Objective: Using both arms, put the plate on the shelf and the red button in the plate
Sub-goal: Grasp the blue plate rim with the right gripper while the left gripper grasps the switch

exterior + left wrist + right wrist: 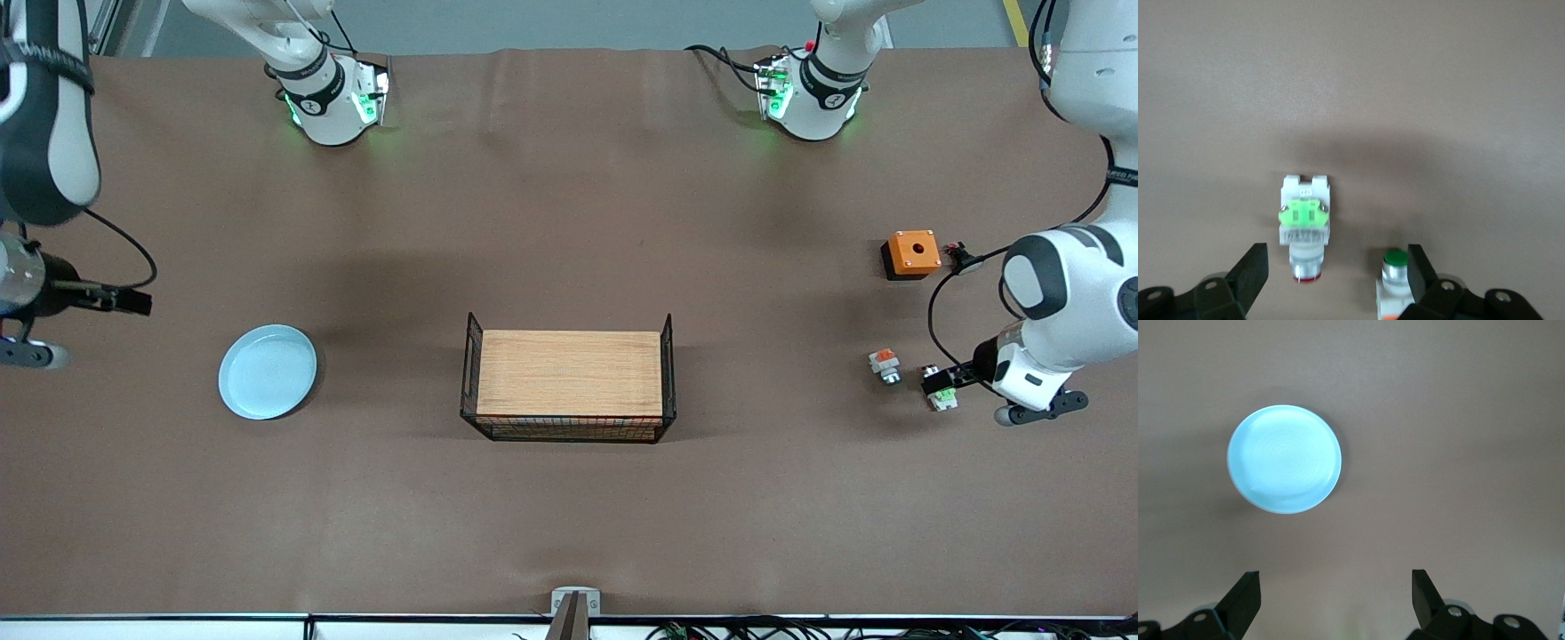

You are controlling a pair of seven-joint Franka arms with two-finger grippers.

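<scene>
The pale-blue plate lies on the table toward the right arm's end; it also shows in the right wrist view. My right gripper is open and empty, apart from the plate and closer to the table's end. The red button, white with a green patch and a red end, lies toward the left arm's end. In the left wrist view the red button lies just ahead of my open, empty left gripper, which hovers low over it.
A wire basket holding a wooden board stands mid-table. A similar white part with an orange patch lies beside the red button, close to one left finger. An orange box and a small dark button sit nearer the bases.
</scene>
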